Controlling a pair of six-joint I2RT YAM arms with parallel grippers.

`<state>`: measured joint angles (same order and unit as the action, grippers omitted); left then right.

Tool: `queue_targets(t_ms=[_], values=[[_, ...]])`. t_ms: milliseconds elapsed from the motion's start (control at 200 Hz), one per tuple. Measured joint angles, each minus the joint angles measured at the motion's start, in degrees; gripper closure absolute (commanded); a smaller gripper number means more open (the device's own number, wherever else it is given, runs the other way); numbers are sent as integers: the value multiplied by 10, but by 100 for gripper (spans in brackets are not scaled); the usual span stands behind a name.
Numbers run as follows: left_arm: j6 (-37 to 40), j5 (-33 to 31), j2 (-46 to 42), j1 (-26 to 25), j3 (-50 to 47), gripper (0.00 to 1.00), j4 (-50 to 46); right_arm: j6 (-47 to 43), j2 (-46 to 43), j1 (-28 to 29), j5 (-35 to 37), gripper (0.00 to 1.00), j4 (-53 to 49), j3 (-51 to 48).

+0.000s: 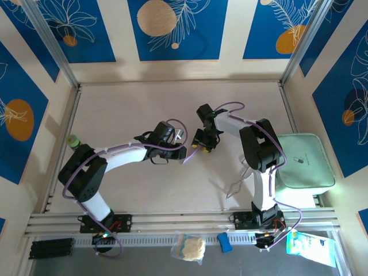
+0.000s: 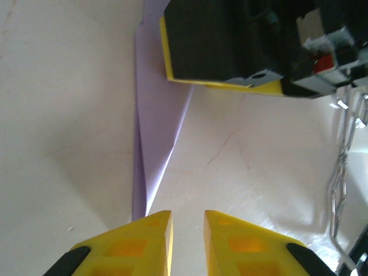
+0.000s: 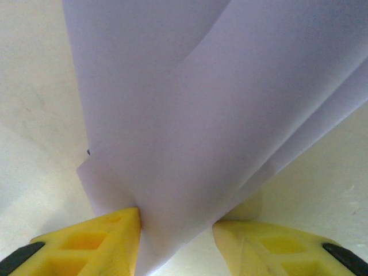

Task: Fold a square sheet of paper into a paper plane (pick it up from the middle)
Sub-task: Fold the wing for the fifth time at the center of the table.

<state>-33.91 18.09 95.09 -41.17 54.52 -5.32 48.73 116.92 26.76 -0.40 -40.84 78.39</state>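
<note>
The paper plane (image 1: 188,156) is a narrow lavender folded piece at the table's middle, between my two grippers. In the right wrist view its layered folds (image 3: 190,115) rise from between the yellow fingers (image 3: 109,241), and my right gripper (image 3: 175,221) is part open around it. In the left wrist view the paper (image 2: 158,132) tapers to a point just left of my left gripper (image 2: 188,215), whose jaws stand slightly apart with bare table between them. From above, the left gripper (image 1: 183,150) faces the right gripper (image 1: 202,147) closely.
A mint-green tray (image 1: 302,161) sits at the right edge by the right arm. A bent metal wire (image 1: 236,185) lies on the table near the right arm's base. A small green-topped object (image 1: 72,140) stands at the left wall.
</note>
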Motion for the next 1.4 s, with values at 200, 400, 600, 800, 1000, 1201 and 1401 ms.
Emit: queue_targets(t_ms=[200,400,600,800,1000,1201,1401], values=[[-52,38,34,0,-11,83,82,6,3,0,0,54,-3,3],[-75,54,71,0,-11,85,115,9,3,0,0,54,-3,3],[-78,54,86,0,-11,87,118,9,3,0,0,56,-4,3],[-78,49,96,0,-11,87,117,9,3,-1,0,57,-5,3],[-76,38,104,0,-11,88,117,9,3,-1,0,57,-6,3],[-76,28,105,0,-11,88,114,9,3,-1,0,57,-6,3],[-76,24,105,0,-11,88,113,9,4,-1,0,57,-6,3]])
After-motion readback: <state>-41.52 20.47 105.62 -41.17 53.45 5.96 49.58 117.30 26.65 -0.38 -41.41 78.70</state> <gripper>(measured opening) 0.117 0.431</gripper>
